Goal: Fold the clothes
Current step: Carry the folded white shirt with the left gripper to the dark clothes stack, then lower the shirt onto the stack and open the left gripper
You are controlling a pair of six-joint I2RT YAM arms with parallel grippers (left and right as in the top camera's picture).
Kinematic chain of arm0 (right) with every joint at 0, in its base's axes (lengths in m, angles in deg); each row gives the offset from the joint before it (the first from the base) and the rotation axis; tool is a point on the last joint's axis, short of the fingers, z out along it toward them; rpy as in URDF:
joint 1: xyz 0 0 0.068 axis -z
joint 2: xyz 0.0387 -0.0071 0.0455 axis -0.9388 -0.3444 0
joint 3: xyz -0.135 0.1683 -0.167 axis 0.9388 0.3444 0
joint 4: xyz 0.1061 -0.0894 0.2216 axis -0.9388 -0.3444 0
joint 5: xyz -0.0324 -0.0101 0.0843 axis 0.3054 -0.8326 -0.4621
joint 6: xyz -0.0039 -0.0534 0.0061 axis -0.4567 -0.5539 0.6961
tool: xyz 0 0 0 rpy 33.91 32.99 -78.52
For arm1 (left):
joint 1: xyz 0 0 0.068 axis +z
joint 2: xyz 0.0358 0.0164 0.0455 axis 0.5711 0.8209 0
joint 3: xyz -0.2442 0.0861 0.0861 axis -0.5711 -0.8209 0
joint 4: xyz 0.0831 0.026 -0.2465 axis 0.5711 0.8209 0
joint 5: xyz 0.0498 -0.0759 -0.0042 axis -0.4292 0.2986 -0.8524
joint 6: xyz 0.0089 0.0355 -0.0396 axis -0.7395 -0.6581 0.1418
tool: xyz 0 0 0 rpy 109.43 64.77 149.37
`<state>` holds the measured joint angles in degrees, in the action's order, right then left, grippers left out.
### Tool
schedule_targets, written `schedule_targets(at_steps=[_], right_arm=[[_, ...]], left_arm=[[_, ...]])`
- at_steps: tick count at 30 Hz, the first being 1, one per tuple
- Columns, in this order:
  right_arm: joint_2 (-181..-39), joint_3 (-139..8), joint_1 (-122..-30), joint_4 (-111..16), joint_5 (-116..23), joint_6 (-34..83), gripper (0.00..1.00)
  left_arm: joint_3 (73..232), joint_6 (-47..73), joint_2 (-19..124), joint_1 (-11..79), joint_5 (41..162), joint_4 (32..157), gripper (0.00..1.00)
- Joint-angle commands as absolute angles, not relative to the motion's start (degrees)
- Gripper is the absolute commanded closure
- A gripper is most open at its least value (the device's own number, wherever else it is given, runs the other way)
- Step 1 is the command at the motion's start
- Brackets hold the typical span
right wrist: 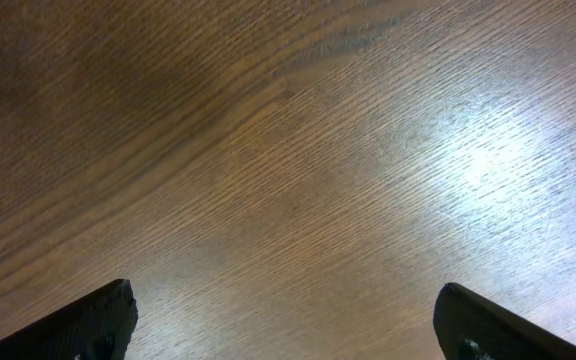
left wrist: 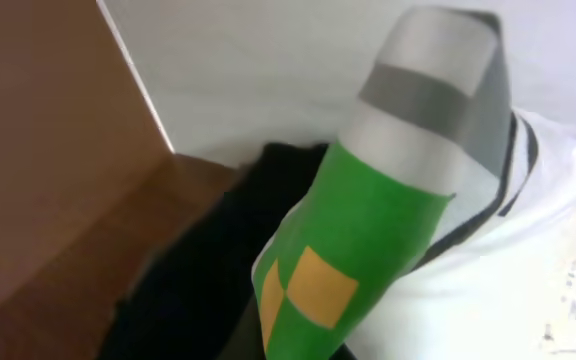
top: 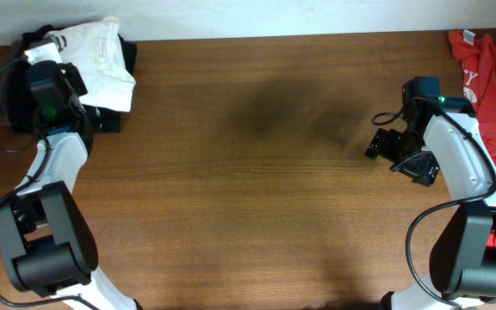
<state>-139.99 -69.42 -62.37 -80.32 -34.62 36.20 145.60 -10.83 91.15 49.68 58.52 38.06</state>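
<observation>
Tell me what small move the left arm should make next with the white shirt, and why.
Probably open the left gripper and let go of the white T-shirt. Its jaws are shut and seem to pinch the shirt's edge; the shirt lies bunched on a black garment in the far corner, and the right gripper hangs open over bare wood.

The T-shirt [top: 102, 56] lies bunched in the far left corner of the tabletop [top: 257, 189], partly on top of another garment [top: 129, 53] that sticks out behind it and to its right. The left gripper [top: 46, 50] sits at the T-shirt's left edge. A third garment [top: 489, 86] lies along the far right edge, and the right gripper [top: 396, 157] hangs over bare tabletop just left of it, well apart from the T-shirt.
</observation>
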Motion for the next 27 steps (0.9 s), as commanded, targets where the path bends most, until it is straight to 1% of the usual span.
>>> schedule_targets(at_steps=[1, 5, 6, 7, 8, 9, 10, 11, 12, 16, 20, 22, 23, 24, 25, 26, 27], right_arm=[[-140.10, -69.96, -62.06, -80.32, -33.49, 36.26, 0.02], [-140.10, -69.96, -62.06, -80.32, -33.49, 36.26, 0.02], [-140.10, -69.96, -62.06, -80.32, -33.49, 36.26, 0.02], [-140.10, -69.96, -62.06, -80.32, -33.49, 36.26, 0.02], [-140.10, -69.96, -62.06, -80.32, -33.49, 36.26, 0.02], [-140.10, -69.96, -62.06, -80.32, -33.49, 36.26, 0.02], [-140.10, -69.96, -62.06, -80.32, -33.49, 36.26, 0.02], [-140.10, -69.96, -62.06, -80.35, -33.49, 36.26, 0.02], [-140.10, -69.96, -62.06, -80.32, -33.49, 36.26, 0.02], [-140.10, -69.96, -62.06, -80.35, -33.49, 36.26, 0.02], [-140.10, -69.96, -62.06, -80.32, -33.49, 36.26, 0.02], [-140.10, -69.96, -62.06, -80.32, -33.49, 36.26, 0.02], [-140.10, -69.96, -62.06, -80.32, -33.49, 36.26, 0.02], [-140.10, -69.96, -62.06, -80.32, -33.49, 36.26, 0.02], [-140.10, -69.96, -62.06, -80.32, -33.49, 36.26, 0.02], [-140.10, -69.96, -62.06, -80.32, -33.49, 36.26, 0.02], [-140.10, -69.96, -62.06, -80.32, -33.49, 36.26, 0.02]], left_arm=[[147.45, -10.11, 92.68, 52.98, 56.26, 35.00, 0.98], [147.48, -10.09, 95.56, 55.45, 56.68, 32.71, 0.98], [147.48, -10.09, 95.98, 55.69, 56.92, 32.20, 0.87], [147.48, -10.09, 96.74, 56.08, 57.18, 31.15, 0.69], [147.48, -10.09, 97.38, 56.39, 57.62, 30.43, 0.66], [147.48, -10.09, 97.86, 56.67, 58.32, 30.19, 0.58], [147.48, -10.09, 98.16, 56.89, 58.65, 30.24, 0.26], [147.48, -10.09, 98.21, 56.91, 58.60, 30.26, 0.01], [147.48, -10.11, 98.18, 56.91, 58.58, 30.17, 0.01], [147.48, -10.09, 95.39, 56.61, 58.60, 30.65, 0.01], [147.48, -9.93, 90.40, 55.34, 58.65, 35.79, 0.01], [147.48, -7.20, 89.20, 54.33, 59.39, 39.63, 0.01], [147.48, -6.72, 89.20, 54.03, 61.18, 41.36, 0.08], [147.48, -6.41, 89.35, 53.74, 63.57, 43.48, 0.24], [147.48, -5.69, 89.55, 53.63, 65.75, 45.67, 0.50], [147.48, -4.45, 90.05, 53.57, 68.05, 46.91, 0.83], [147.45, -3.20, 90.67, 53.57, 68.94, 47.20, 0.96]])
